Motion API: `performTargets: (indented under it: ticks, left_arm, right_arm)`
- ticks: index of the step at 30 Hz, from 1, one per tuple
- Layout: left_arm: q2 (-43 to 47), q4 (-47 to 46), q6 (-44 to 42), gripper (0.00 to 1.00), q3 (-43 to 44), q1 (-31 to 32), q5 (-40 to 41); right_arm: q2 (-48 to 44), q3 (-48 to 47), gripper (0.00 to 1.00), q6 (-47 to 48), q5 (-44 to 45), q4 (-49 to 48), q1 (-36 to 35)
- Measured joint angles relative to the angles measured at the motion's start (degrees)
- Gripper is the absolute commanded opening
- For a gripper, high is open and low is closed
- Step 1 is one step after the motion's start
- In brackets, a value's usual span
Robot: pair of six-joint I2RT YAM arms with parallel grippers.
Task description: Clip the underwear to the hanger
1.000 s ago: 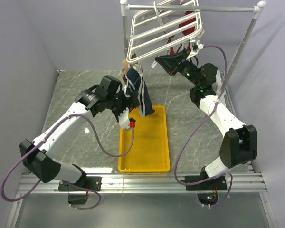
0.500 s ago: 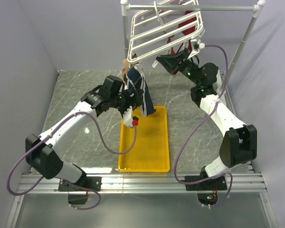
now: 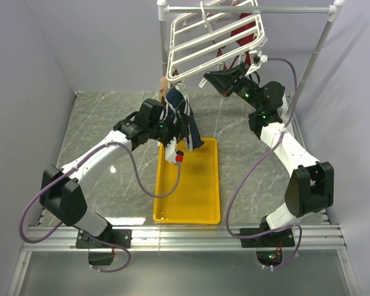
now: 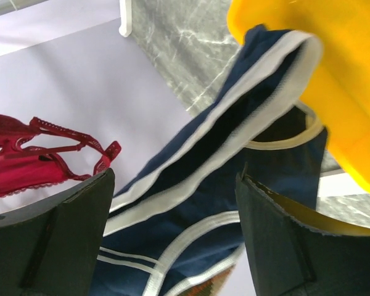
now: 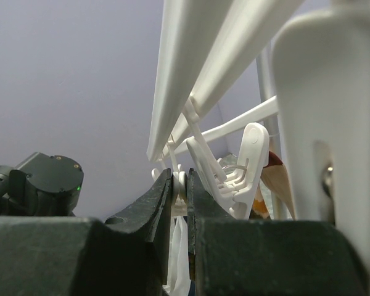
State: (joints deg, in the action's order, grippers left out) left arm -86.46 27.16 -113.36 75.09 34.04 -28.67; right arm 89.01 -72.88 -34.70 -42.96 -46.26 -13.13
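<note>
The navy underwear (image 3: 184, 121) with white trim hangs below the near-left corner of the white hanger (image 3: 214, 38), its lower end over the far edge of the yellow tray. My left gripper (image 3: 174, 132) is open, its jaws wide apart on either side of the hanging underwear (image 4: 222, 154), not gripping it. My right gripper (image 3: 208, 78) is up under the hanger's near edge and shut on a small white clip (image 5: 182, 184). A second white clip (image 5: 250, 159) dangles just right of it.
A yellow tray (image 3: 197, 197) lies on the marble table between the arms. A dark red garment (image 3: 240, 34) hangs on the hanger's far side and also shows in the left wrist view (image 4: 24, 163). The white pole stand (image 3: 314, 58) frames the hanger. A brown patterned cloth (image 3: 163, 86) hangs by the underwear's top.
My left arm has swung right and forward, bringing its open jaws around the hanging underwear. The right gripper has stayed at the clip.
</note>
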Motion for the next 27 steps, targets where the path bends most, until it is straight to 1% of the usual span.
performTargets:
  ticks: [5, 9, 10, 11, 13, 16, 17, 18, 20, 22, 24, 25, 27]
  left_arm:
    - [-2.84, -1.18, 0.0, 0.76, 2.99, 0.07, 0.0]
    - [-4.31, -1.66, 0.0, 0.67, 5.14, 0.33, -0.02]
    - [-4.55, -1.66, -0.02, 0.64, 5.77, 0.44, -0.04]
    - [-4.61, -1.6, -0.02, 0.59, 6.29, 0.52, -0.04]
    - [-4.63, -1.42, 0.0, 0.55, 7.43, 0.68, -0.26]
    - [-4.66, -0.55, 0.0, 0.46, 9.51, 0.92, -0.94]
    - [-4.66, 0.04, -0.04, 0.4, 10.19, 1.01, -1.07]
    - [-4.66, 0.35, 0.02, 0.38, 10.62, 1.11, -1.09]
    - [-4.72, 0.87, -0.07, 0.37, 11.41, 1.36, -1.07]
    - [-5.22, 1.46, -0.09, 0.38, 12.09, 1.53, -0.92]
    - [-6.1, 2.05, -0.11, 0.41, 12.85, 1.64, -0.46]
    - [-6.62, 2.36, -0.09, 0.47, 13.27, 1.68, -0.17]
    - [-7.28, 2.62, -0.11, 0.51, 13.44, 1.68, 0.24]
  right_arm:
    - [0.07, 0.0, 0.0, -0.17, -0.09, -0.15, 0.07]
    - [0.07, 0.0, 0.0, -0.17, -0.17, -0.2, 0.07]
    - [0.07, 0.0, 0.0, -0.17, -0.17, -0.2, 0.07]
    - [0.07, 0.0, 0.0, -0.17, -0.17, -0.2, 0.07]
    - [0.07, 0.0, 0.0, -0.17, -0.2, -0.2, 0.11]
    - [0.07, 0.0, 0.0, -0.17, -0.22, -0.2, 0.15]
    - [0.09, 0.0, 0.0, -0.17, -0.2, -0.2, 0.15]
    - [0.09, 0.0, 0.0, -0.17, -0.22, -0.2, 0.15]
    - [0.13, 0.0, 0.0, -0.17, -0.22, -0.22, 0.15]
    - [0.17, 0.0, 0.0, -0.17, -0.2, -0.24, 0.15]
    - [0.24, 0.0, 0.0, -0.17, -0.2, -0.35, 0.15]
    - [0.26, 0.0, 0.0, -0.17, -0.2, -0.39, 0.15]
    - [0.33, 0.0, 0.0, -0.17, -0.22, -0.48, 0.15]
